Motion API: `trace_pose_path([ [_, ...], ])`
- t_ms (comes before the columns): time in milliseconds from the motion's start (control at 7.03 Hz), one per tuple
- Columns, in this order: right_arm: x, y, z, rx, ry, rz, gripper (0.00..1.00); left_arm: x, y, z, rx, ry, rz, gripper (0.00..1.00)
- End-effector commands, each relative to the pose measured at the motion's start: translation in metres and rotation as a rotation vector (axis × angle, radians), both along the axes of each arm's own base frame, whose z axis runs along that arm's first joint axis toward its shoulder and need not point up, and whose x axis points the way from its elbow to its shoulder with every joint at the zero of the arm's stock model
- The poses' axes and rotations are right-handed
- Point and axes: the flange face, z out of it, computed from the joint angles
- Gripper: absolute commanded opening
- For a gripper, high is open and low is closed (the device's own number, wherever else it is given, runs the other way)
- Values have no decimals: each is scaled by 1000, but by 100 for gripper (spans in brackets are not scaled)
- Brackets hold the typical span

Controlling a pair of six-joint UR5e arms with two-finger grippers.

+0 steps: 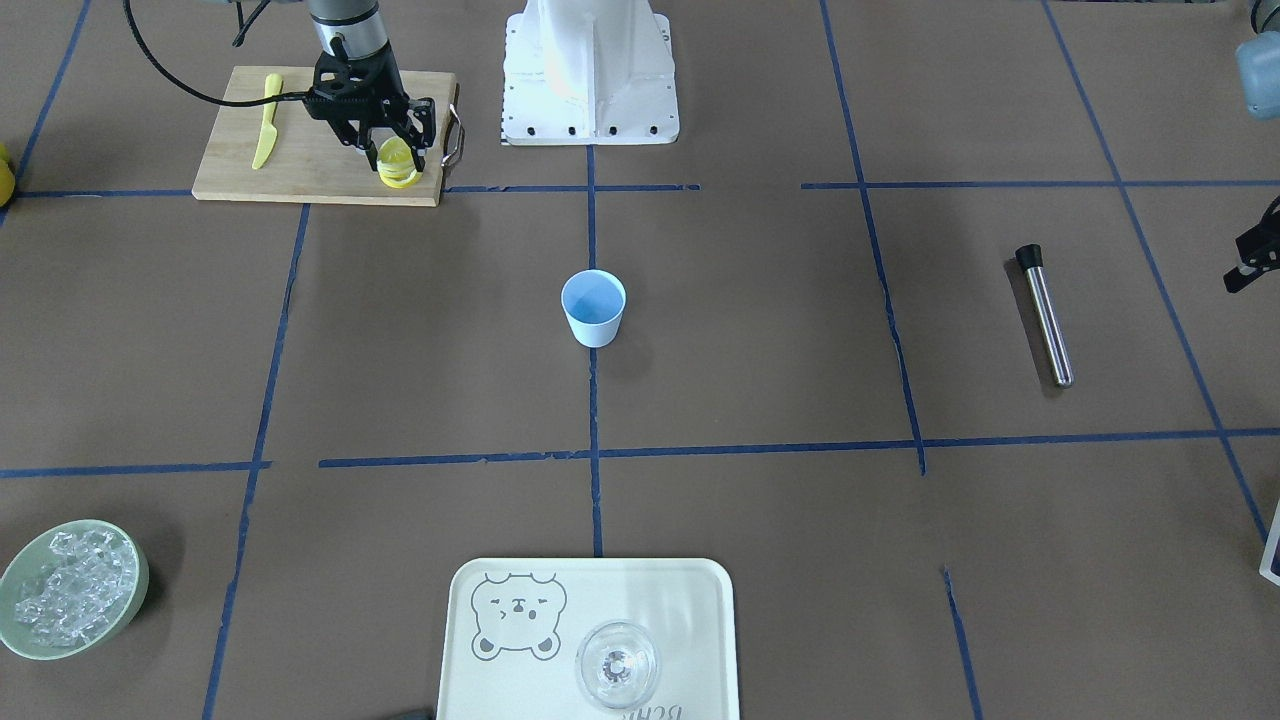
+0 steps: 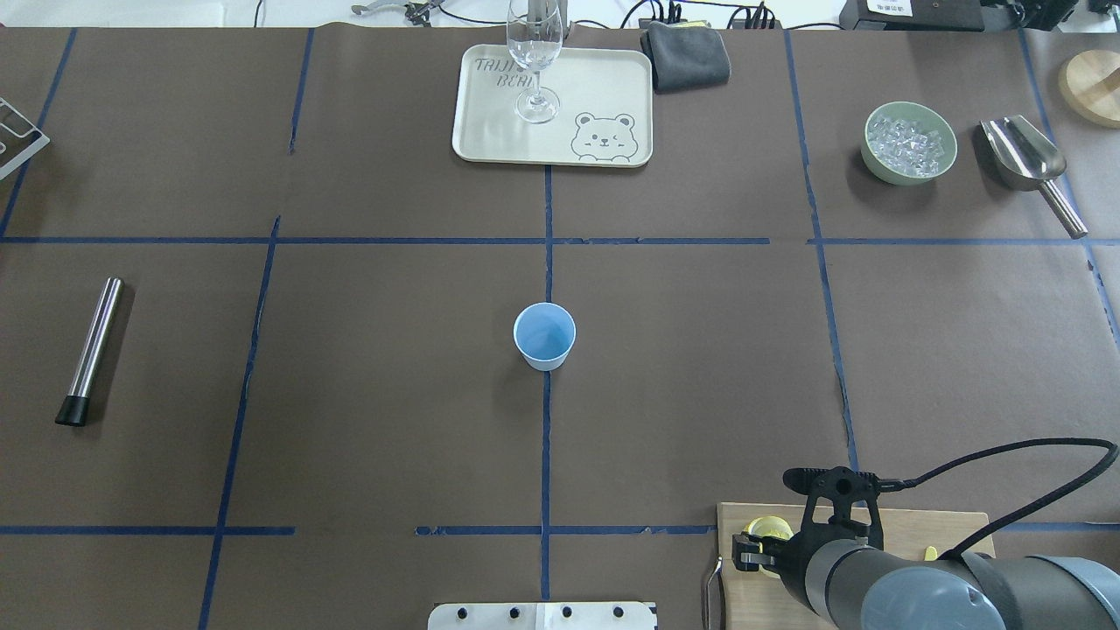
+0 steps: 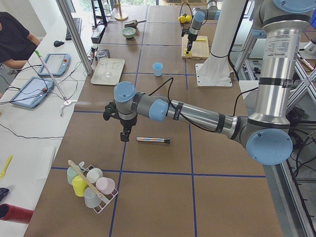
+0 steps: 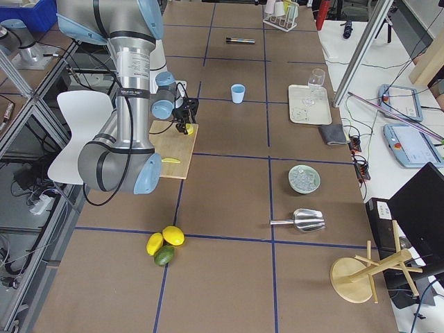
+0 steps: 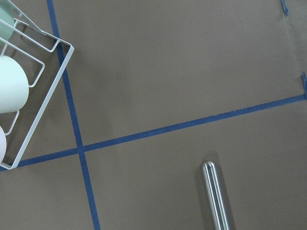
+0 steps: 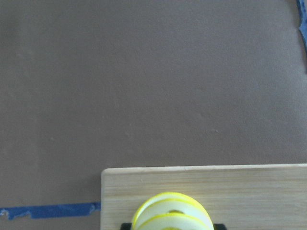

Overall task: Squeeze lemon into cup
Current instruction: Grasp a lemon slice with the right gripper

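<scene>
Fingers of my right gripper [image 1: 390, 150] hang down on either side of the lemon [image 1: 397, 163], a small heap of yellow slices on the cutting board [image 1: 300, 165]. The board lies at my own edge of the table, toward its right corner. The jaws stand partly apart around the slices; whether the pads press on one I cannot tell. The cup [image 1: 593, 308] stands upright at the table's middle, well apart from the board, and looks empty.

The step in hand, as I judge it, is the pick. I would close on one slice only, gently enough to save the juice for the cup. Then I would lift straight up, so that the other slices are left on the board and the knife [image 1: 267, 120] at its other end is not brushed.

The front-facing view shows the fingers flanking the slices. My right wrist camera gives only two yellow rims at its lower border, and the overhead view hides most of the grip behind my forearm. My left gripper [image 3: 124, 134] shows well only from the left end, hovering near the steel rod [image 3: 153, 140] by the table's left edge. It is fully open.
</scene>
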Motion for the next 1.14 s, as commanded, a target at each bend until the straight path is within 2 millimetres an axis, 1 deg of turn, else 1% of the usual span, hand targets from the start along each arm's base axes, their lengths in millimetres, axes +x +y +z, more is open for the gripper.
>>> trace_pose_path([
  [0,8,-1,-8,-3,-12,0,33,0,0,-2,4,1,0,100],
  [142,12,-1,-13,-4,-21,1,33,-1,0,-3,5,1,-2,100],
  [285,21,-1,-17,-13,-27,-8,33,-1,0,-4,7,1,-2,100],
  [569,24,0,-22,-14,-36,-9,34,-1,0,-4,7,1,-2,100],
  [996,36,-11,-33,-16,-60,14,39,-1,-1,-6,11,2,-2,100],
])
